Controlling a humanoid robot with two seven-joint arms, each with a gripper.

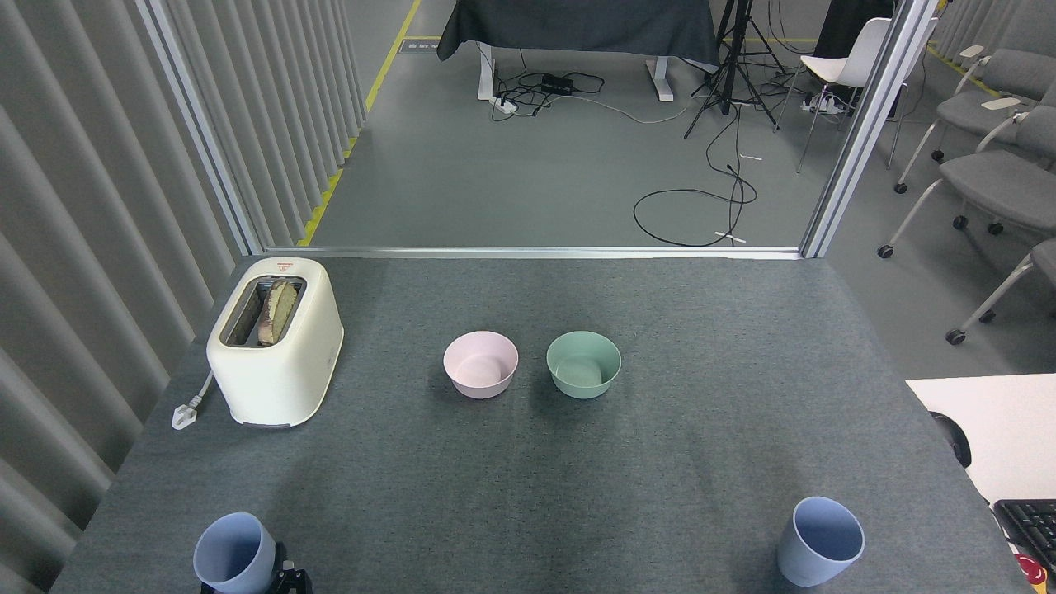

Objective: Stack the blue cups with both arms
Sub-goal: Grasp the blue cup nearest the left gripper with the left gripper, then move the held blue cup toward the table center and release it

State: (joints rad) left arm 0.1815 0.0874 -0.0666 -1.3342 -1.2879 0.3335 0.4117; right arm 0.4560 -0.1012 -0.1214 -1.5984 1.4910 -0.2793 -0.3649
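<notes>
Matte plastic blue cups stand on a rough grey cloth-like tabletop.

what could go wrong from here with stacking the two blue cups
The left blue cup sits at the bottom edge of the head view with the left hand barely showing beside it, so a slip could go unseen. The right blue cup stands far across the table; no right hand is visible. A careless sweep might hit the green bowl.
</notes>
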